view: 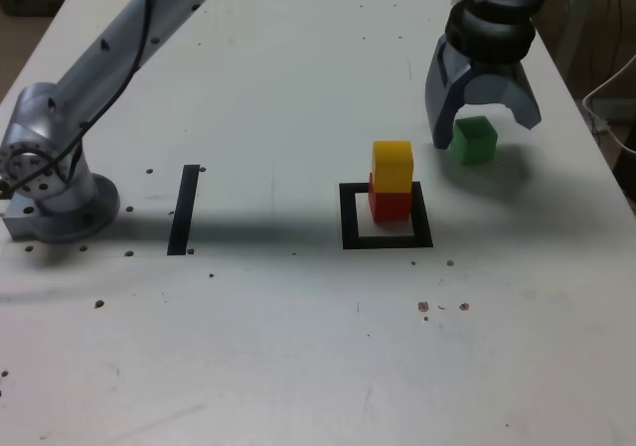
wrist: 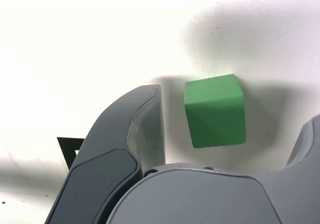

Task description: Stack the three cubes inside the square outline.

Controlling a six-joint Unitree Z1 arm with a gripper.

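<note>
Your gripper (view: 484, 123) points down at the far right of the table (view: 298, 347) in the exterior view, with its two grey fingers (view: 444, 93) spread wide and the green cube (view: 473, 139) sitting on the table between them. Nothing is gripped: in the wrist view the green cube (wrist: 215, 110) rests on the white surface with a clear gap to the finger (wrist: 145, 129) on one side, and the other finger only shows at the picture's edge, also apart from the cube. The cube lies turned a little against the line of the fingers, so one corner points toward the camera. Your other two cubes are already stacked: the red cube (view: 390, 205) stands inside the square outline (view: 386, 238), on its white interior toward the far edge, and the yellow cube (view: 393, 165) sits on top of it, upright and roughly squared with it. The green cube is well outside the outline, beyond it and toward the exterior view's right, near the stack but not touching it. A corner of the outline (wrist: 70, 149) shows in the wrist view beside the finger. On the exterior view's left, the arm's base (view: 55, 193) stands on the table, and a narrow black strip (view: 184, 209) lies flat between the base and the outline.
</note>
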